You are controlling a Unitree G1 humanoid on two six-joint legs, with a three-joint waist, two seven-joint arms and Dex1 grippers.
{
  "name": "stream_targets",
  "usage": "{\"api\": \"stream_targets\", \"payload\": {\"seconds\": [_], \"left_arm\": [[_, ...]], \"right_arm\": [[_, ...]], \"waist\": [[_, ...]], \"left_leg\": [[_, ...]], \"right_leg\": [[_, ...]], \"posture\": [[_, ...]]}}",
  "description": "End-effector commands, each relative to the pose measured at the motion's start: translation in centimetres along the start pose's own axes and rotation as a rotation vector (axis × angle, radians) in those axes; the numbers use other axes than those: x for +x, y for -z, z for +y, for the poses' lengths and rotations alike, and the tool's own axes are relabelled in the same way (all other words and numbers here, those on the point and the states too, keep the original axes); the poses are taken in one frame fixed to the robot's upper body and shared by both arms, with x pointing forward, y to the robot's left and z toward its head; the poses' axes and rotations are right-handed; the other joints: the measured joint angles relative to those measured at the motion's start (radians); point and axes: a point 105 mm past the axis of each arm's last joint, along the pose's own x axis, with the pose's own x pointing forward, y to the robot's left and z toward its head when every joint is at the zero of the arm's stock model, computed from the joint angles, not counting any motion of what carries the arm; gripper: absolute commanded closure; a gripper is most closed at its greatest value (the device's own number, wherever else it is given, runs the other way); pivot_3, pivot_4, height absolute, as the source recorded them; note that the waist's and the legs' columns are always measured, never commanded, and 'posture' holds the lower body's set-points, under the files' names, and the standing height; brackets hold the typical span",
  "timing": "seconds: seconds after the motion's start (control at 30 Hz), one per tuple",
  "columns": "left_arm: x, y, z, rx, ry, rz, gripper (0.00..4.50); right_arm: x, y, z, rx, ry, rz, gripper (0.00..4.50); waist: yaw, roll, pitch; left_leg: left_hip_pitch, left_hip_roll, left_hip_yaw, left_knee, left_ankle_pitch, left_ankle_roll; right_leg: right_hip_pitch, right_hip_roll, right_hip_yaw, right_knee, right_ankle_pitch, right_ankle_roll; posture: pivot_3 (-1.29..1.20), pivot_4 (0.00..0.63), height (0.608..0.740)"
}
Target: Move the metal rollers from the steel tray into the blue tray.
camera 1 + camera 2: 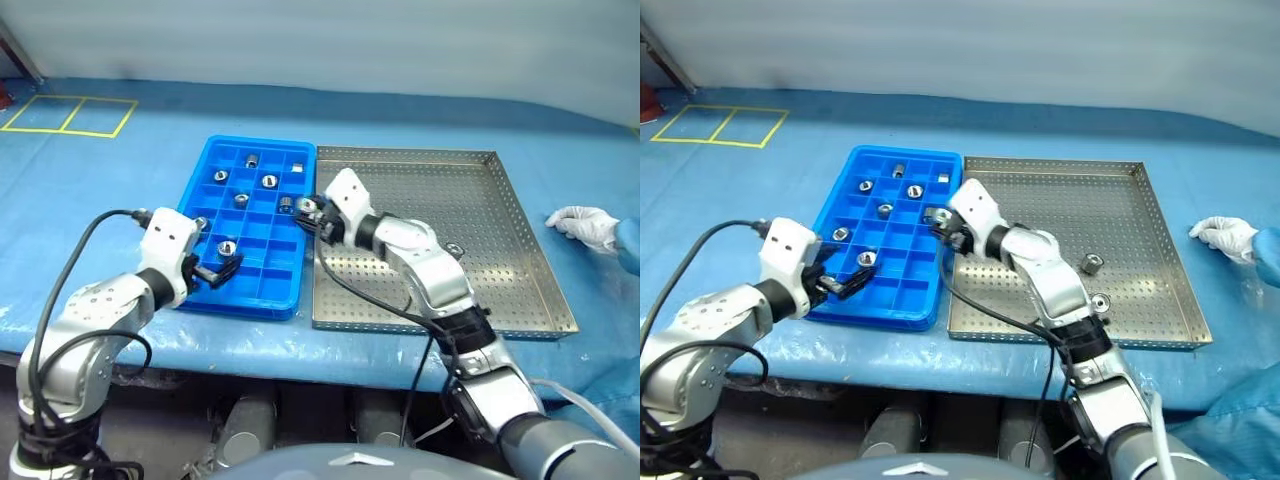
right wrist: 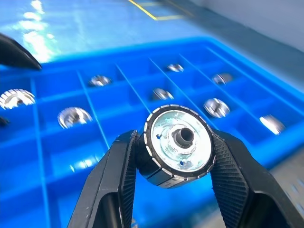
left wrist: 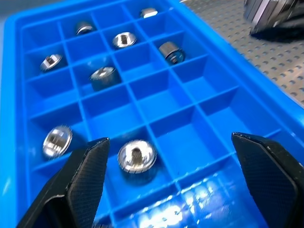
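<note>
- Nearest, the left gripper [image 1: 222, 268] hangs with its jaws spread wide and empty over the near end of the blue tray [image 1: 196, 297], a roller [image 3: 137, 156] sitting in the slot right under it.
- The right gripper [image 2: 176, 176] is clamped on one roller [image 2: 176, 142] by its ribbed sides, above the tray's right edge. It looks solid, hard and slick, so a grip across the rim seems safest.
- Two rollers [image 1: 1092, 263] are left in the steel tray [image 1: 1160, 230]; the arm covers part of its floor, so more may be hidden.
</note>
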Motion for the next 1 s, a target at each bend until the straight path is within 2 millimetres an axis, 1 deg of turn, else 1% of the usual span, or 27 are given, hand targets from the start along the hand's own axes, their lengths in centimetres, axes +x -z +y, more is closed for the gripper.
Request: {"api": "stream_targets", "payload": {"seconds": [0.03,0.17,0.23,0.33,0.43,0.57,0.7,0.77,0.87,0.93,1.0], "left_arm": [[-1.4,-0.8,0.4,0.009,-0.072,-0.049,0.0],[-2.1,-0.1,-0.2,-0.014,-0.088,-0.049,0.0],[-2.3,0.0,-0.3,-0.024,-0.099,-0.051,0.0],[-2.5,0.1,-0.6,-0.03,-0.102,-0.056,0.0],[-2.4,0.3,-1.1,-0.037,-0.091,-0.06,0.0],[-1.9,0.3,-1.7,-0.045,-0.069,-0.061,0.0],[-1.2,-0.1,-2.1,-0.034,-0.032,-0.065,0.0],[-0.8,-0.3,-2.2,-0.026,-0.017,-0.067,0.0],[-0.2,-0.7,-2.3,-0.018,0.003,-0.073,0.0],[0.1,-1.0,-2.6,-0.018,0.025,-0.078,0.0],[0.6,-1.3,-2.9,-0.015,0.048,-0.082,0.0]], "right_arm": [[2.2,-0.6,0.5,-0.009,-0.024,-0.019,2.64],[4.6,-0.2,1.0,-0.001,-0.063,-0.007,2.64],[5.3,0.2,1.0,0.0,-0.071,0.003,2.64],[5.9,1.5,0.3,-0.025,-0.045,0.049,2.64],[5.8,2.4,0.1,-0.04,-0.046,0.084,2.64],[5.4,2.8,-0.1,-0.035,-0.046,0.096,2.64],[4.8,2.7,-1.5,-0.048,0.035,0.083,2.64],[4.4,2.7,-1.9,-0.032,0.048,0.083,2.64],[4.0,3.4,-2.2,-0.011,0.056,0.112,2.64],[3.8,3.7,-2.5,-0.009,0.069,0.12,1.89],[3.4,3.0,-2.6,-0.021,0.089,0.082,1.3]], "waist": [[0.012,0.0,0.0],[0.047,0.0,0.0],[0.059,0.0,0.0],[0.079,0.0,0.0],[0.097,0.0,0.0],[0.1,0.0,0.0],[0.097,0.0,0.0],[0.096,0.0,0.0],[0.088,0.0,0.0],[0.082,0.0,0.0],[0.082,0.0,0.0]], "left_leg": [[0.0,0.0,-0.001,-0.001,0.001,-0.001],[0.0,0.0,-0.001,-0.001,0.001,-0.003],[0.0,0.0,-0.001,-0.002,0.002,-0.004],[0.0,0.001,-0.002,-0.003,0.003,-0.005],[0.0,0.001,-0.003,-0.003,0.003,-0.006],[0.0,0.001,-0.003,-0.003,0.003,-0.007],[0.0,0.003,-0.003,-0.003,0.003,-0.008],[0.0,0.004,-0.003,-0.004,0.003,-0.008],[0.0,0.005,-0.003,-0.003,0.003,-0.008],[0.0,0.005,-0.003,-0.004,0.003,-0.009],[0.0,0.005,-0.003,-0.004,0.003,-0.009]], "right_leg": [[0.0,0.0,-0.001,0.0,0.0,0.0],[0.0,0.001,-0.001,0.0,0.0,-0.001],[-0.001,0.001,-0.001,0.0,-0.001,-0.003],[-0.001,0.002,-0.001,0.0,-0.003,-0.006],[-0.001,0.002,-0.002,0.001,-0.003,-0.007],[-0.001,0.003,-0.001,0.001,-0.003,-0.008],[-0.001,0.005,-0.002,0.001,-0.003,-0.009],[-0.002,0.005,-0.002,0.001,-0.003,-0.009],[-0.001,0.006,-0.002,0.001,-0.003,-0.01],[-0.002,0.006,-0.002,0.001,-0.003,-0.01],[-0.001,0.006,-0.002,0.001,-0.003,-0.01]], "posture": [[0.3,0.15,0.74],[0.36,0.15,0.74],[0.37,0.15,0.74],[0.39,0.15,0.74],[0.39,0.15,0.74],[0.37,0.15,0.74],[0.33,0.15,0.74],[0.3,0.15,0.74],[0.28,0.15,0.74],[0.26,0.15,0.74],[0.25,0.15,0.74]]}}
